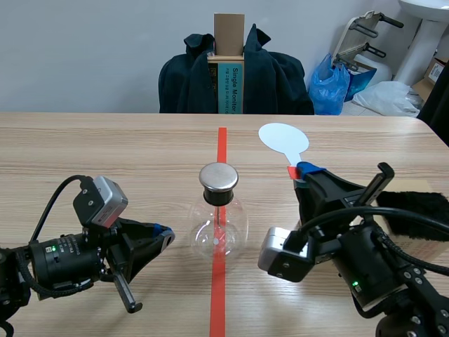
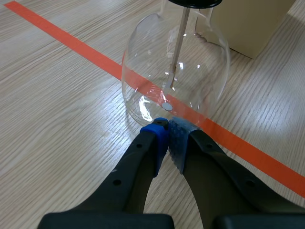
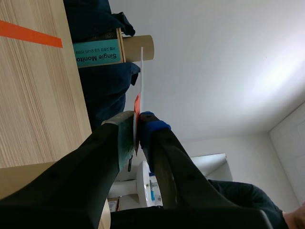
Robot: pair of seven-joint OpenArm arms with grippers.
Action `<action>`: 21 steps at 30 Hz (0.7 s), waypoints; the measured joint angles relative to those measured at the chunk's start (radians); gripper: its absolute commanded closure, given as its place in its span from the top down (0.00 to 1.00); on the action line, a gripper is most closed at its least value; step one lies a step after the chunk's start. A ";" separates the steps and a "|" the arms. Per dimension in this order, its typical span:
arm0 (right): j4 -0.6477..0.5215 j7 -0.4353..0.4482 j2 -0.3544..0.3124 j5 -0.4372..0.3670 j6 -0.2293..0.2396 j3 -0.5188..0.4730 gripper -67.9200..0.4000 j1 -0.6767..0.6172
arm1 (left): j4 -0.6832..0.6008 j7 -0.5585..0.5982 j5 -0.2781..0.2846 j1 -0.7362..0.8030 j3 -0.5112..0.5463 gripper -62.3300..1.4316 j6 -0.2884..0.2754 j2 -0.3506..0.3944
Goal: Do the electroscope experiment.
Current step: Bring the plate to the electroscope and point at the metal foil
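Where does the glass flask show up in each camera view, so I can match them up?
Scene view: the glass flask stands mid-table on the red tape line.
Left wrist view: the flask sits just ahead of the left gripper, over the tape line.
Right wrist view: not in it.
Shared landmark: the red tape line, seen in all three.

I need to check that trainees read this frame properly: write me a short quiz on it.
1. True or false: the right gripper is shut on the pale blue paddle.
2. The glass flask stands: A) on the red tape line, B) left of it, C) right of it.
3. Fill in: the fingers of the left gripper are ____.
Key: 1 true; 2 A; 3 shut.
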State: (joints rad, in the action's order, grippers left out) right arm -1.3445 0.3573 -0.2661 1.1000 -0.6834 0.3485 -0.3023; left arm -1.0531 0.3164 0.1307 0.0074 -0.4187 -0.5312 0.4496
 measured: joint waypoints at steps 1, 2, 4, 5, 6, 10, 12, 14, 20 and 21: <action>0.000 0.001 0.000 0.000 0.000 0.000 0.02 0.000 | 0.000 0.000 0.000 0.000 0.000 0.07 0.000 0.000; 0.000 0.008 0.000 0.000 0.000 0.000 0.02 0.000 | 0.000 0.000 0.000 0.000 0.000 0.07 0.000 0.000; 0.000 0.039 0.000 0.000 0.000 0.000 0.02 0.000 | 0.000 0.000 0.000 0.000 0.000 0.07 0.000 0.000; 0.000 0.062 0.000 0.000 0.000 0.000 0.02 0.000 | 0.000 0.000 0.000 0.000 0.000 0.07 0.000 0.000; 0.000 0.081 0.000 0.001 0.000 0.000 0.02 0.000 | 0.000 0.000 0.000 0.000 0.000 0.07 0.000 0.000; 0.000 0.167 0.000 0.001 0.001 0.000 0.02 0.000 | 0.000 0.000 0.000 0.000 0.000 0.07 0.000 0.000; 0.000 0.206 0.000 0.005 0.008 0.000 0.02 0.000 | 0.000 0.000 0.000 0.000 0.000 0.07 0.000 0.000; 0.000 0.238 0.000 0.004 0.008 0.000 0.02 0.000 | 0.000 0.000 0.000 0.000 0.000 0.07 0.000 0.000; 0.000 0.321 0.000 0.008 0.008 0.000 0.02 0.000 | 0.000 0.000 0.000 0.000 0.000 0.07 0.000 0.000; 0.000 0.333 0.000 0.008 0.007 0.000 0.02 0.000 | 0.000 0.000 0.000 0.000 0.000 0.07 0.000 0.000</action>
State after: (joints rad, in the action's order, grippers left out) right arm -1.3445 0.6907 -0.2665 1.1080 -0.6762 0.3485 -0.3023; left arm -1.0531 0.3164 0.1307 0.0078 -0.4187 -0.5312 0.4496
